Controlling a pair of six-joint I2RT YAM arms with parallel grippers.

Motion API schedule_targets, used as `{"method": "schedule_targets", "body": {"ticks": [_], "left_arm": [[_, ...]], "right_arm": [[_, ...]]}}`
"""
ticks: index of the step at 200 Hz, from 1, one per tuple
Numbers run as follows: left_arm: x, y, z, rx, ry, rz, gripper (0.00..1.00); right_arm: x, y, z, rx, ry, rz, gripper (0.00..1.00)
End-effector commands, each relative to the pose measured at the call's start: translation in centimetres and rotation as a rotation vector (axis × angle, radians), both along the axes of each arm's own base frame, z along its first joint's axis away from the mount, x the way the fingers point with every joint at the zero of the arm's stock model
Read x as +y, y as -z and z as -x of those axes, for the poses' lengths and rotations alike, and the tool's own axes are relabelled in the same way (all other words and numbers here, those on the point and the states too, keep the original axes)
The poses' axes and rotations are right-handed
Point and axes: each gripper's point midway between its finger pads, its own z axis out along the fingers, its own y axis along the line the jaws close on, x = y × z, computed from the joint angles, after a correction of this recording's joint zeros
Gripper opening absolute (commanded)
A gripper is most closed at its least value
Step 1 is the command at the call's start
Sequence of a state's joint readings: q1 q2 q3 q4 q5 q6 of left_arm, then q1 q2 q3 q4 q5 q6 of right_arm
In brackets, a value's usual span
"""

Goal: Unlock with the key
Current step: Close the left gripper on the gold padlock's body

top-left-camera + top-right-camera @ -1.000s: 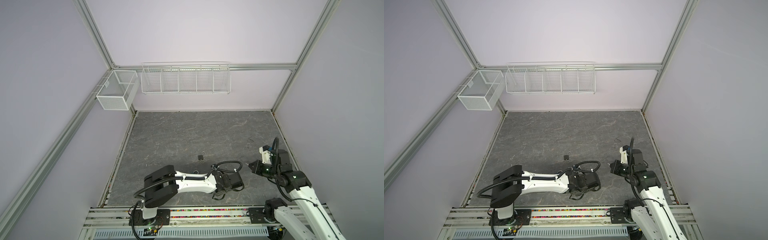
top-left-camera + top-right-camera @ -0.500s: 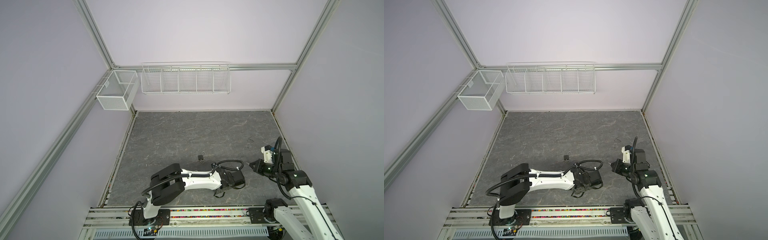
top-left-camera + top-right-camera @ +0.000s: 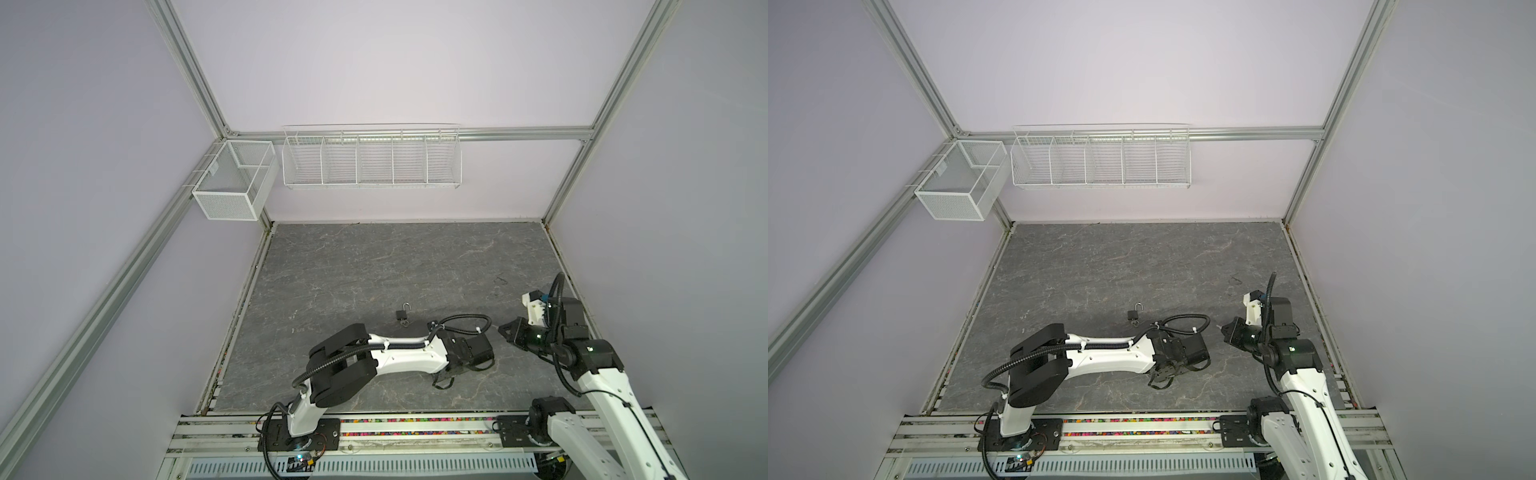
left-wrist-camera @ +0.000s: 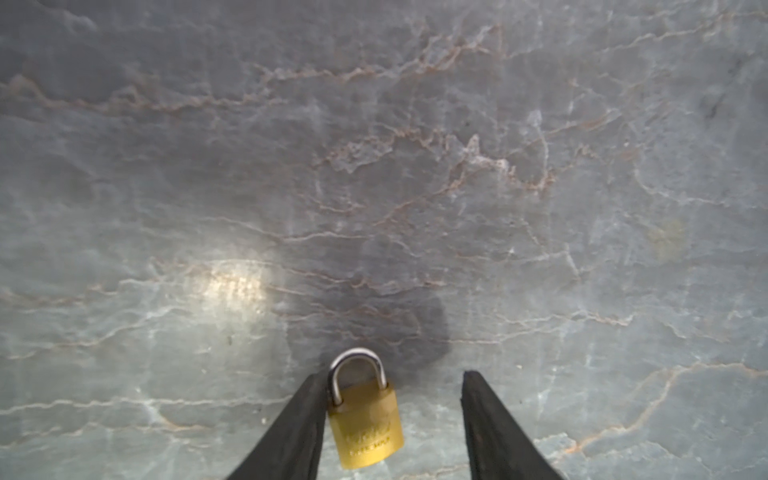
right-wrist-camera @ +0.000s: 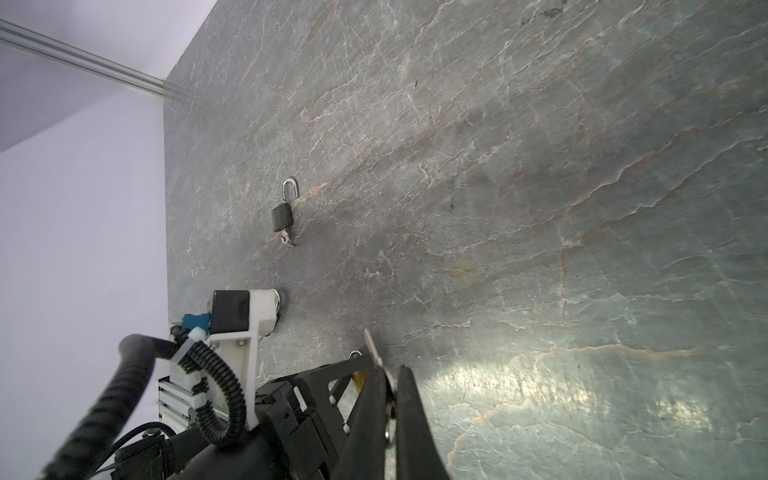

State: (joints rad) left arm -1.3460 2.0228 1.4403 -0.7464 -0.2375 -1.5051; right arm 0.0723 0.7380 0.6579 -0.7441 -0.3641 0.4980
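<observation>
A brass padlock [image 4: 365,419] with a closed steel shackle lies flat on the grey stone table [image 4: 374,166]. My left gripper [image 4: 395,376] is open around it. One finger [image 4: 303,424] touches the lock's side and the other stands well apart. In both top views the left gripper [image 3: 444,378] [image 3: 1163,378] points down near the table's front and hides the lock. My right gripper [image 5: 391,370] is shut on a small silver key [image 5: 372,345], whose blade sticks out past the fingertips. It hovers just right of the left wrist [image 3: 500,328] [image 3: 1223,328].
A black padlock [image 3: 403,314] [image 3: 1136,312] [image 5: 282,216] lies behind the left arm, its shackle open and a key [image 5: 286,239] in its base. White wire baskets [image 3: 372,160] [image 3: 235,185] hang on the back wall.
My left arm has swung a little to the right and its jaws have narrowed slightly around the brass padlock. The right gripper, shut on the key, has hardly moved.
</observation>
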Motion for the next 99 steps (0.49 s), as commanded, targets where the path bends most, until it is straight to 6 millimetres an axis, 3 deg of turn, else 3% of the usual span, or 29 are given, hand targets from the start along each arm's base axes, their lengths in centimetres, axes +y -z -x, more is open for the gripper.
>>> {"method": "schedule_targets", "body": {"ticks": [1, 71, 99], "left_arm": [[0.3, 0.0, -0.6, -0.018, 0.022, -0.063, 0.53], [1.7, -0.4, -0.1, -0.041, 0.074, -0.208, 0.51], [0.7, 0.1, 0.5, -0.019, 0.1, -0.193, 0.5]], "right_arm": [[0.1, 0.0, 0.1, -0.002, -0.015, -0.001, 0.06], [0.3, 0.3, 0.2, 0.013, -0.011, -0.025, 0.06], [0.3, 0.3, 0.3, 0.018, -0.008, -0.027, 0.06]]}}
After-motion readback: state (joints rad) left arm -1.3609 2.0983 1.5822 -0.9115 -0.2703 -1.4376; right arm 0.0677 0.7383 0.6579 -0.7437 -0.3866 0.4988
